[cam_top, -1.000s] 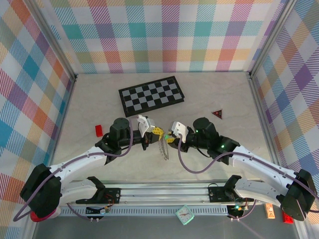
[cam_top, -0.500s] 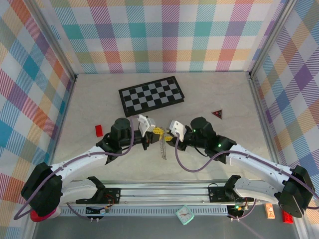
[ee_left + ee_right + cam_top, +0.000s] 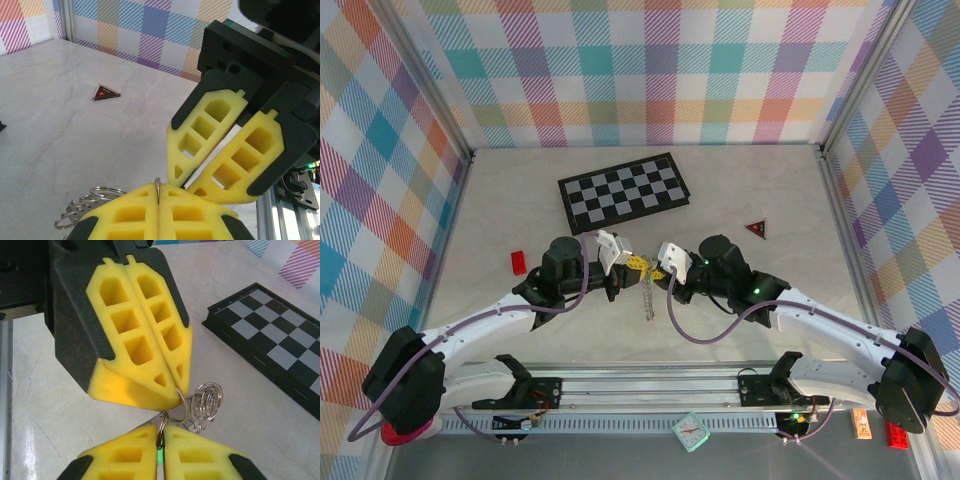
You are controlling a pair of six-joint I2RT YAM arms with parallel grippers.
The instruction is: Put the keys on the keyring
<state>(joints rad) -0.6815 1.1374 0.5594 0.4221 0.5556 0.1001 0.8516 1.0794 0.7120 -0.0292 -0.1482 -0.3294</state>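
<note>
One pale table fills my overhead view. The black-and-white chessboard lies flat toward its far side, close to the left arm. Nearer me the two arms reach inward and meet at the table's middle, tip to tip.

The left gripper has its yellow pads pressed flat together, with a thin silver wire pinched in the seam. The right gripper is still closing, pads slightly apart around a loop of the same wire.

Between and just below them hangs the keyring, a bundle of silver rings and small metal keys trailing toward the table; I cannot tell whether it touches the surface.

The dark red triangle sits right of the chessboard, and the small red block lies left of the left arm.
</note>
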